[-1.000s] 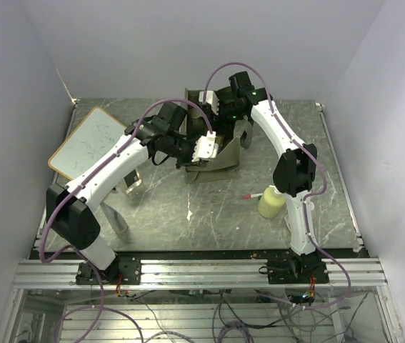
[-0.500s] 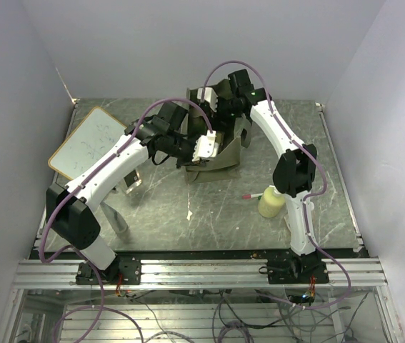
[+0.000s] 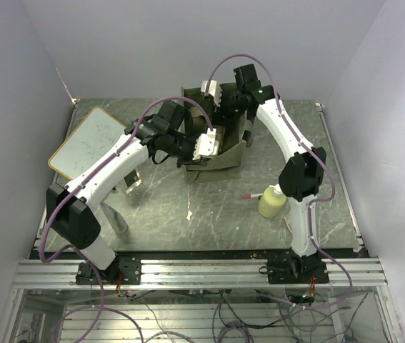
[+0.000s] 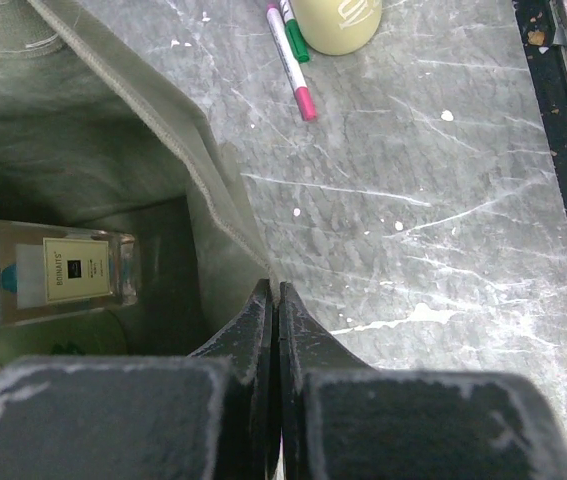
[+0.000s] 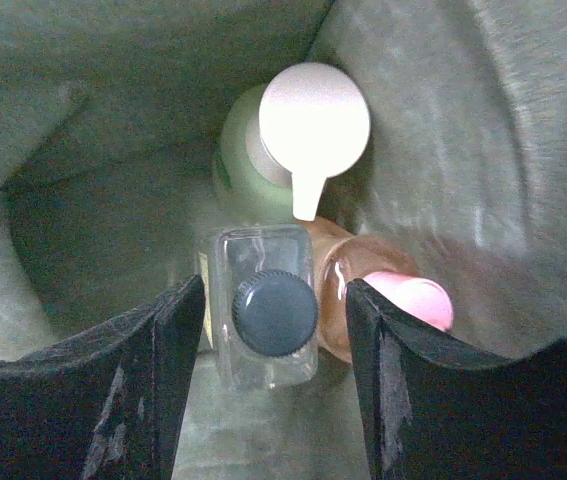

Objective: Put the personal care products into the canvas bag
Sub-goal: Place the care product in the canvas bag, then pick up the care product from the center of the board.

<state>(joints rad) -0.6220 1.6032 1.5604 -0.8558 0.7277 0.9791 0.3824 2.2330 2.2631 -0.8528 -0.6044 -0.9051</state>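
Observation:
The olive canvas bag (image 3: 225, 151) stands at the back middle of the table. My left gripper (image 3: 207, 146) (image 4: 274, 290) is shut on its near rim. My right gripper (image 3: 211, 91) (image 5: 273, 290) hovers open over the bag's mouth and holds nothing. Below it, inside the bag, stand a clear square bottle with a dark cap (image 5: 274, 312), a green bottle with a white pump cap (image 5: 308, 125) and an orange bottle with a pink cap (image 5: 403, 295). The left wrist view shows the square bottle's label (image 4: 58, 275) inside the bag. A yellow-green bottle (image 3: 271, 201) (image 4: 338, 20) stands on the table.
A pen (image 3: 252, 195) (image 4: 291, 55) lies beside the yellow-green bottle, near the right arm's base. A wood-framed whiteboard (image 3: 91, 141) rests at the back left. The enclosure's walls close in on three sides.
My right gripper has risen up out of the bag's mouth, with its jaws a little wider. The left arm and the bag have stayed still.

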